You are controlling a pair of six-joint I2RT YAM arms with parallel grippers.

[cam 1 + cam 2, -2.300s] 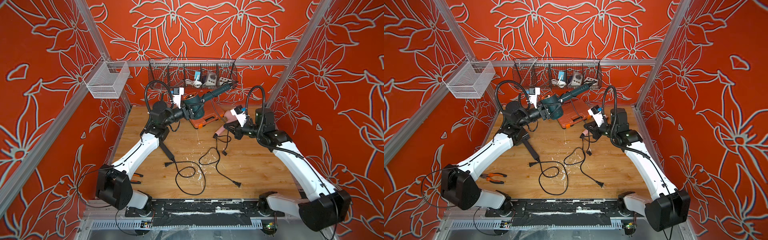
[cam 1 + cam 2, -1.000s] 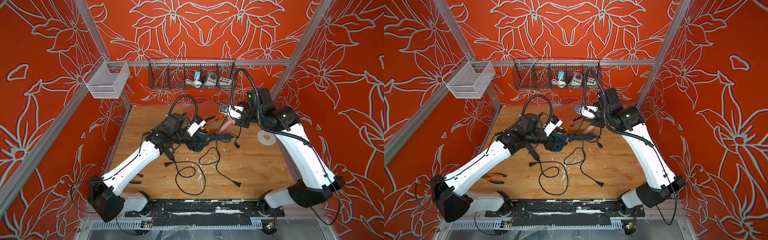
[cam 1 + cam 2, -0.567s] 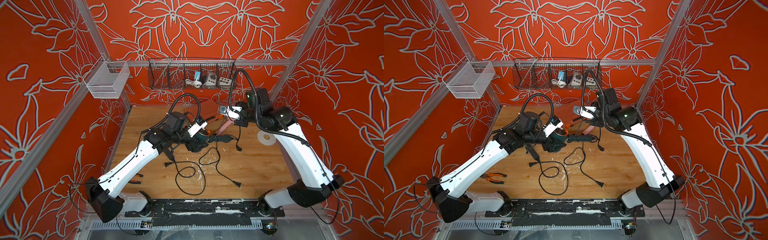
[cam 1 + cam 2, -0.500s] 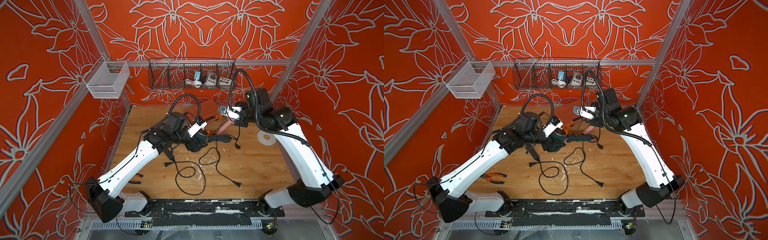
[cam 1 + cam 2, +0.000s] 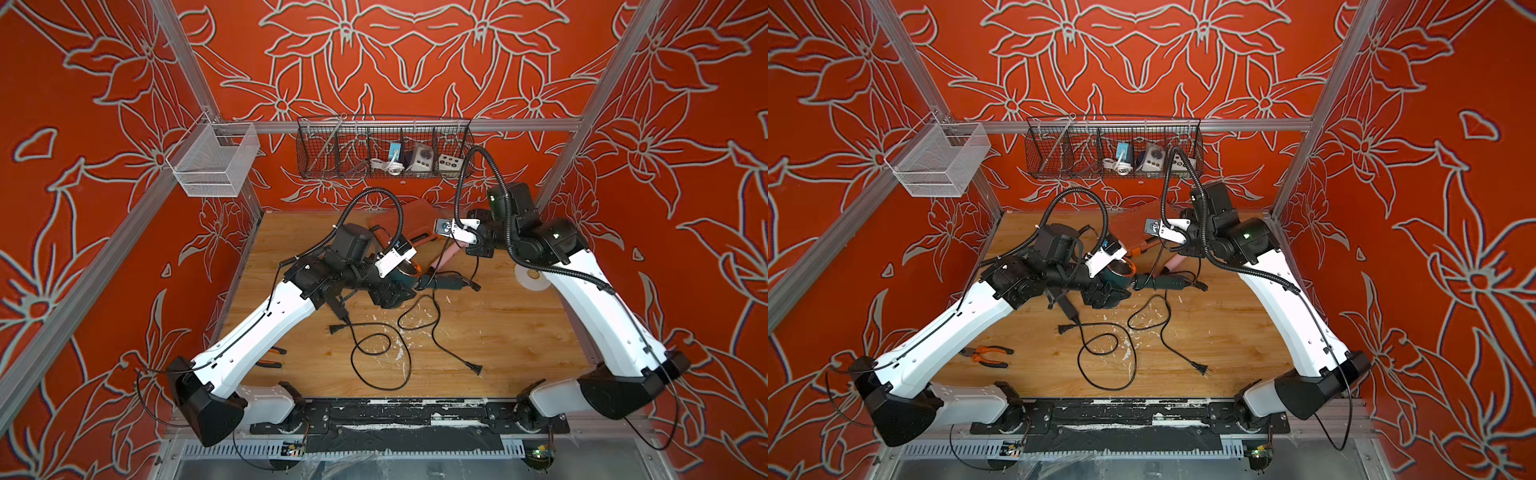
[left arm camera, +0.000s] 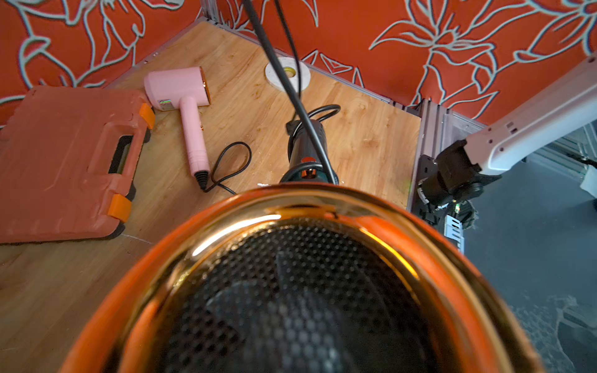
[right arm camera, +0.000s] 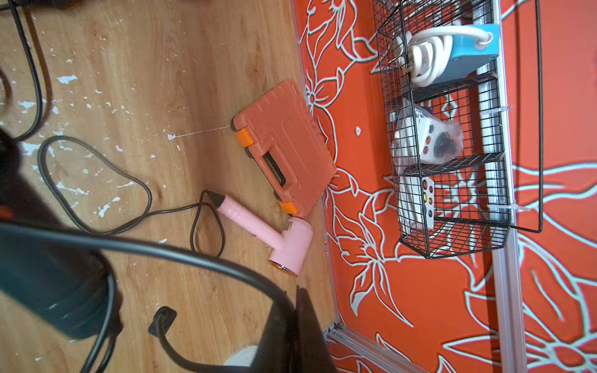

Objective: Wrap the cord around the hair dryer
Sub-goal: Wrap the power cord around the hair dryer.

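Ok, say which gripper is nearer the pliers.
Left. The left gripper, holding the teal hair dryer, is mid-table beyond the pliers; the right gripper is farther away, toward the back.

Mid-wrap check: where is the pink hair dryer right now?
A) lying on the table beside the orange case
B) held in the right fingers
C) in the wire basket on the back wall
A: the pink hair dryer lies flat on the table, its head next to the orange case, with nothing gripping it.

Hair dryer central, tool case behind it (near the back wall), pliers front-left
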